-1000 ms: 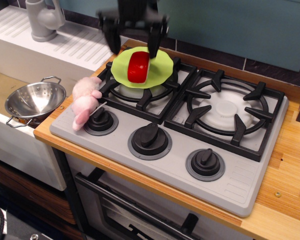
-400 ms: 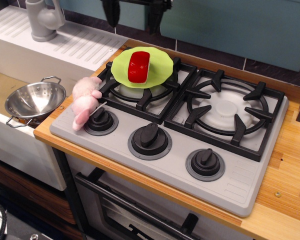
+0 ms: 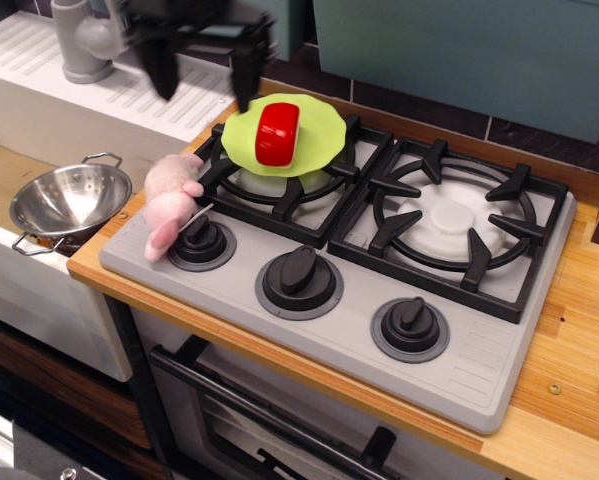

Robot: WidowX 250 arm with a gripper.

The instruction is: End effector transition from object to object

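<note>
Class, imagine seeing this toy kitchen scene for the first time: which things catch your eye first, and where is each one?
The glossy red block stands out, sitting on the lime-green plate over the rear-left burner. Next is the pink plush toy at the stove's left edge, beside the leftmost knob. Above and behind it, the black gripper hangs open and blurred, holding nothing.
</note>
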